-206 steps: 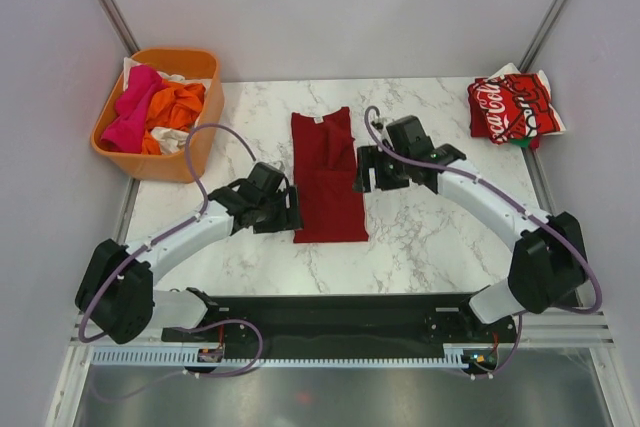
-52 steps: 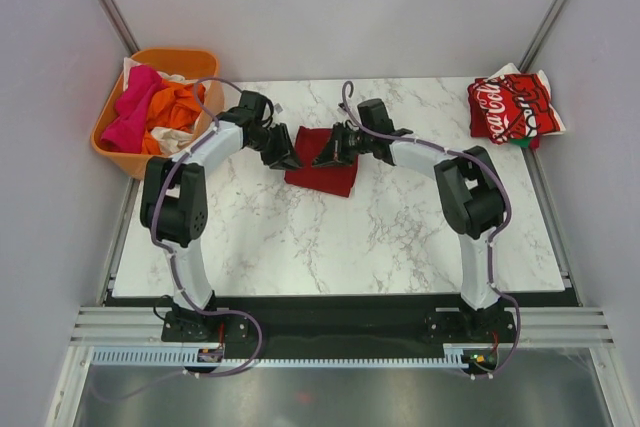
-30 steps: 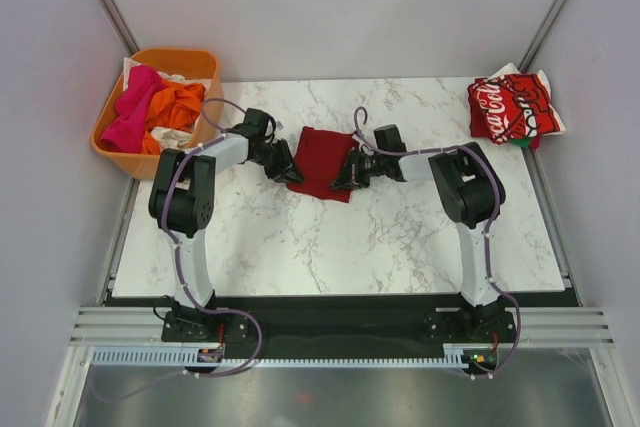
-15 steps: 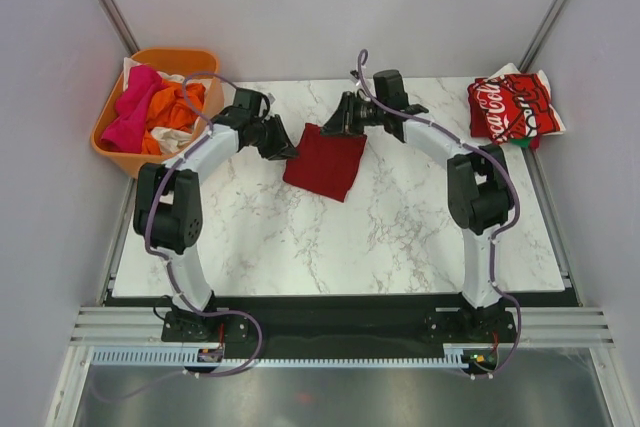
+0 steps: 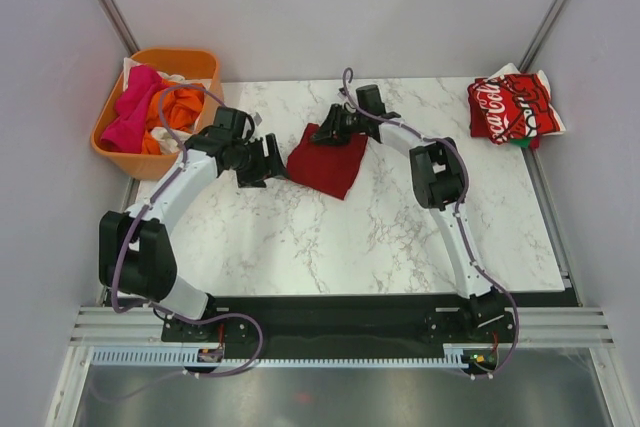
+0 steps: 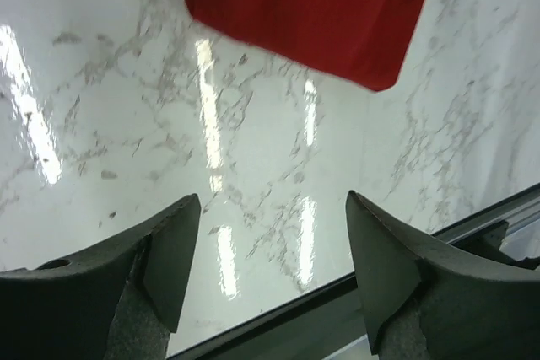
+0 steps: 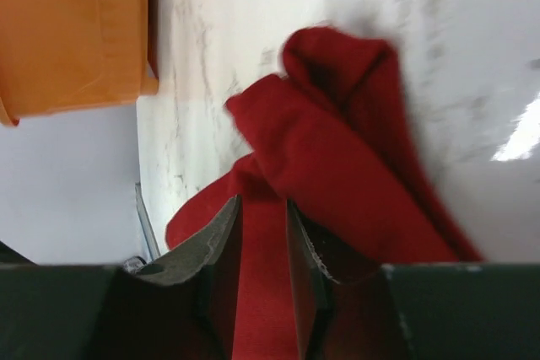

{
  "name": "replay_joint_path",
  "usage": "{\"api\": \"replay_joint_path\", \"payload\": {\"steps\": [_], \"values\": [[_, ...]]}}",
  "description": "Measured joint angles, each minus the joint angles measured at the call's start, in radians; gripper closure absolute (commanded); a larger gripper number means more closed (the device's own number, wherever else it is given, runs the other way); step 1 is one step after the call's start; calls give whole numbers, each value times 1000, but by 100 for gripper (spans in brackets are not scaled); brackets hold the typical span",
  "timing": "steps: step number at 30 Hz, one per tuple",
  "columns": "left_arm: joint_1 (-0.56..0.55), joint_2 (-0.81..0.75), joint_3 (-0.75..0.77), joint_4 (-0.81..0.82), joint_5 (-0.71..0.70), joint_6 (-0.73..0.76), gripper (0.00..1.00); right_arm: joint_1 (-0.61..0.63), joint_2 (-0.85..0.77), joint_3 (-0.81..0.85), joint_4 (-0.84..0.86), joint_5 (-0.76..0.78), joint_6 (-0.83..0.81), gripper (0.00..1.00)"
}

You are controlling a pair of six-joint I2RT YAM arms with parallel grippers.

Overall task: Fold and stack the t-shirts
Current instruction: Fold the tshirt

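The dark-red t-shirt point(image 5: 330, 162) lies folded into a small packet on the marble table, its far edge bunched up. My right gripper point(image 5: 325, 134) is at that far edge, and the right wrist view shows its jaws point(image 7: 263, 208) partly open over the dark-red cloth point(image 7: 337, 166). My left gripper point(image 5: 264, 162) is open and empty just left of the shirt, not touching it. The left wrist view shows its spread gripper point(image 6: 270, 201) over bare marble, with the shirt point(image 6: 312, 6) beyond it. The folded Coca-Cola t-shirt point(image 5: 512, 107) lies at the far right corner.
The orange tub point(image 5: 180, 162) stands off the far left corner and holds pink point(image 5: 130, 107), orange point(image 5: 178, 105) and white shirts. It also shows in the right wrist view point(image 7: 72, 31). White booth walls enclose the table on three sides.
My left gripper has risen and moved farther away. My right gripper has moved slightly left and farther away, to the shirt's far edge, which is now bunched.
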Motion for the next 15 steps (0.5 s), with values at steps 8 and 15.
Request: {"api": "replay_joint_path", "payload": {"steps": [8, 15], "values": [[0, -25, -117, -56, -34, 32, 23, -124, 46, 134, 29, 62, 51, 24], [0, -25, -126, -54, -57, 41, 22, -246, 5, 192, 55, 133, 49, 13]]}}
